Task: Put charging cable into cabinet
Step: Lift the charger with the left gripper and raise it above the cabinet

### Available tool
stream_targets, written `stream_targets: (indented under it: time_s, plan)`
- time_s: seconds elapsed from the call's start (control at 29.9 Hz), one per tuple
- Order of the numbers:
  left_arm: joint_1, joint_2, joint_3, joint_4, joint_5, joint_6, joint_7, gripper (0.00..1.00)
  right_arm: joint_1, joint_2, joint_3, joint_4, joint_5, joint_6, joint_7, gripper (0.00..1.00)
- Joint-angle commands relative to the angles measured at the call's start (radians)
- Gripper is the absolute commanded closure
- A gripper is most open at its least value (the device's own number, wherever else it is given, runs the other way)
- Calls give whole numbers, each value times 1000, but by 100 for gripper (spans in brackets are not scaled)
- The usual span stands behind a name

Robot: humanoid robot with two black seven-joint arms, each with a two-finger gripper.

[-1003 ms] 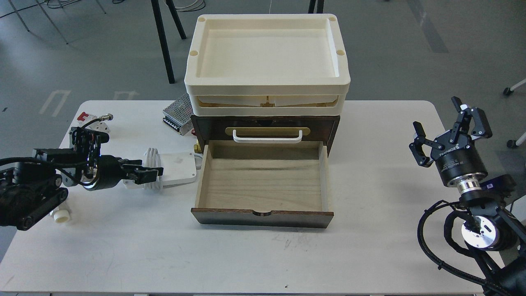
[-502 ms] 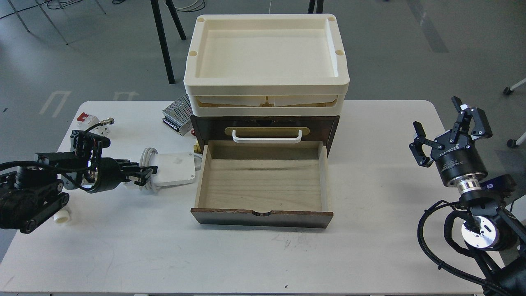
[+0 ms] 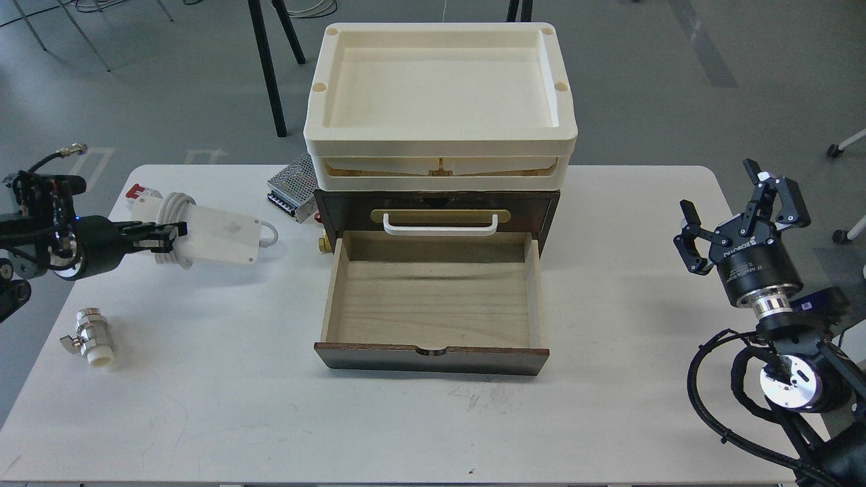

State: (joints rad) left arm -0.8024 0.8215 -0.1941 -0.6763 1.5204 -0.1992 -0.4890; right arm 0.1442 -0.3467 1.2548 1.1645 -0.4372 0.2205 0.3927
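The charging cable [image 3: 216, 235], a flat white adapter with a pale cord coiled at its left end, hangs in the air left of the cabinet. My left gripper [image 3: 166, 237] is shut on its coiled end and holds it above the table. The cabinet [image 3: 436, 206] is dark brown wood with a cream tray [image 3: 440, 88] on top and a white handle [image 3: 440, 226]. Its light-wood drawer [image 3: 433, 304] is pulled out toward me and is empty. My right gripper [image 3: 741, 210] is open and empty at the right side of the table, well away from the cabinet.
A perforated metal power-supply box [image 3: 292, 186] lies behind the cabinet's left corner. A small red and white part [image 3: 141, 194] sits at the back left. A metal and white valve fitting [image 3: 89, 333] lies near the left edge. The white table [image 3: 270, 406] ends close behind the cabinet.
My left gripper has lifted the charging cable off the table and drawn it up and to the left, away from the drawer. The valve fitting is now uncovered. The right arm has not moved.
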Motion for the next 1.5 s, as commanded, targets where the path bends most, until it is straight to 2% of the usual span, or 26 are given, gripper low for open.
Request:
stream_targets:
  time_s: [0.0,0.27,0.47,0.53,0.6,0.7,0.9,1.0,1.14,1.3,1.47]
  plan:
    - [-32,83,-2,1,-141,-3,0,98,0,0,0,0,0,0,0,0]
    - [-95,218,-18,11,-561,-28,0,98,0,0,0,0,0,-3,0,0]
    - [-230,307,-108,0,-793,-190,0,97,0,0,-2,0,0,-3,0,0]
    - [-300,317,-155,-12,-809,-280,0,97,0,0,-2,0,0,-4,0,1]
    - [-377,317,-188,-31,-807,-289,0,97,0,0,-2,0,0,-4,0,0]
    - [-489,311,-185,-115,-801,-289,0,97,0,0,-2,0,0,-6,0,1]
    - [-661,301,-186,-418,-625,-289,0,97,0,0,-2,0,0,-7,0,0]
    - [-702,225,-186,-581,-495,-289,0,97,0,0,0,0,0,-7,0,0]
    - [-696,115,-185,-701,-333,-289,0,97,0,0,0,0,0,-9,0,0]
    - [-656,-56,-131,-707,-160,-289,0,97,0,0,0,0,0,-9,0,1]
    - [-583,-140,-42,-707,-79,-289,0,97,0,0,0,0,0,-9,0,1]
